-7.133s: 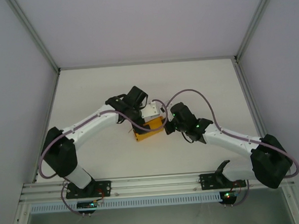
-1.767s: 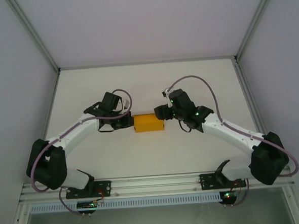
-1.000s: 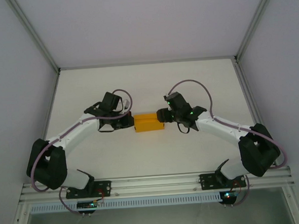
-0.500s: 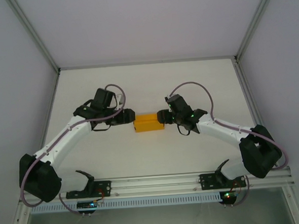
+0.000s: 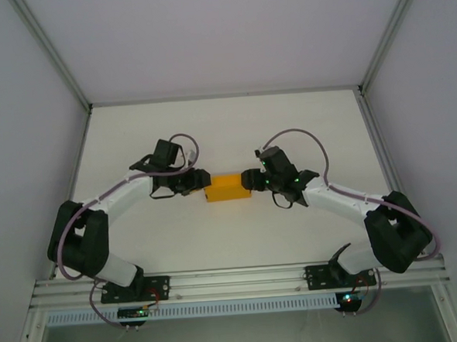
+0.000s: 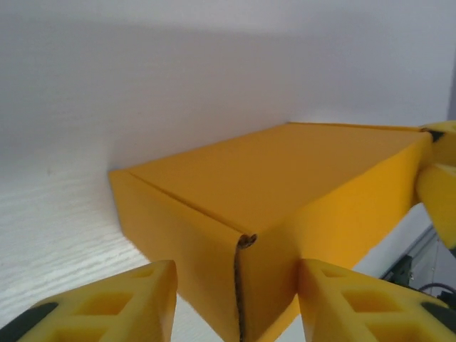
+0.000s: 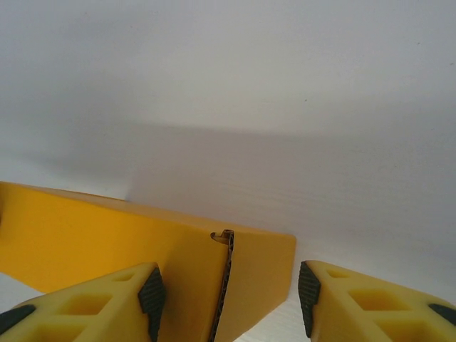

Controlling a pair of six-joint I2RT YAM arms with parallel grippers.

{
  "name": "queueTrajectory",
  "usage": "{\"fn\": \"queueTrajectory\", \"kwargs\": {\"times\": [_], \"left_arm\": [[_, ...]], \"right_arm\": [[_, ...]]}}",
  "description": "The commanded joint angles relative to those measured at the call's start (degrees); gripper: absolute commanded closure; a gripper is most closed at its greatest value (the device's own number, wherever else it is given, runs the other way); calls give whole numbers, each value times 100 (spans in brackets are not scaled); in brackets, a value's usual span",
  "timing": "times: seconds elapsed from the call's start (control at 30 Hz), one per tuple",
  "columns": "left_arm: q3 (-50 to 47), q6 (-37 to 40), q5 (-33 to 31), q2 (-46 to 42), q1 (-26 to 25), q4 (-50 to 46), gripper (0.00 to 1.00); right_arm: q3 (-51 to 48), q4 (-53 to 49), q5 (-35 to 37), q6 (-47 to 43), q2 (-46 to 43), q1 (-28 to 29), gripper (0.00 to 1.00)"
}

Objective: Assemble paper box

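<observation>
**Watching one shut box between two pincers**

I count one box (image 5: 228,186), two arms and two pincers. Each pincer has two yellow fingers (image 6: 100,303). The box is orange-yellow card. It lies flat near the middle of the white table (image 5: 210,125).

The left pincer (image 5: 200,179) is at the left end of the box. The right pincer (image 5: 249,177) is at the right end, so the box sits between them. In the left wrist view, a corner of the box pokes in between the two fingers. In the right wrist view, another corner does the same. Both pincers are partly apart, about as wide as the box end. I cannot tell if either one squeezes the card or just sits beside it.

The box is well away from every table edge. Bare table runs behind it to the back wall (image 5: 220,40). More bare table lies in front, down to the metal rail (image 5: 243,277) where the arms are bolted. The left arm's elbow sticks out close to the left edge of the table. The right arm's elbow sticks out close to the right edge. Walls stand on the left, right and back.

The box is the only thing here that can hold something. Its top is flat and closed, so I cannot see inside. A folded seam shows at the near corner in each wrist view.
</observation>
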Motion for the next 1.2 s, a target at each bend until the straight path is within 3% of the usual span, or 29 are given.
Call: {"fn": "queueTrajectory", "kwargs": {"times": [0.0,0.1,0.27,0.37,0.57,0.73,0.97,1.1,1.17], "left_arm": [[-471,-218,115,192,49,472,62],[-810,-356,110,348,87,762,77],[-1093,-481,117,543,90,1022,98],[-1176,-454,2,539,46,1026,100],[-1159,-288,-491,464,-9,688,100],[-748,61,-1110,408,-114,99,100],[127,448,-1277,340,-215,-264,69],[551,643,-1368,232,-260,-414,54],[692,688,-1417,169,-262,-438,48]], "right_arm": [[-557,-240,-540,227,193,-99,48],[-947,264,-950,407,295,-224,56],[-1520,1301,-1403,785,699,-274,87],[-1695,1744,-1446,918,878,-280,100],[-1716,1854,-1537,1018,1060,-284,100],[-1406,1048,-1211,689,640,-283,100],[-549,-187,-831,264,141,-298,81],[-23,-557,-678,87,40,-342,59],[195,-682,-593,-11,-20,-370,53]]}}
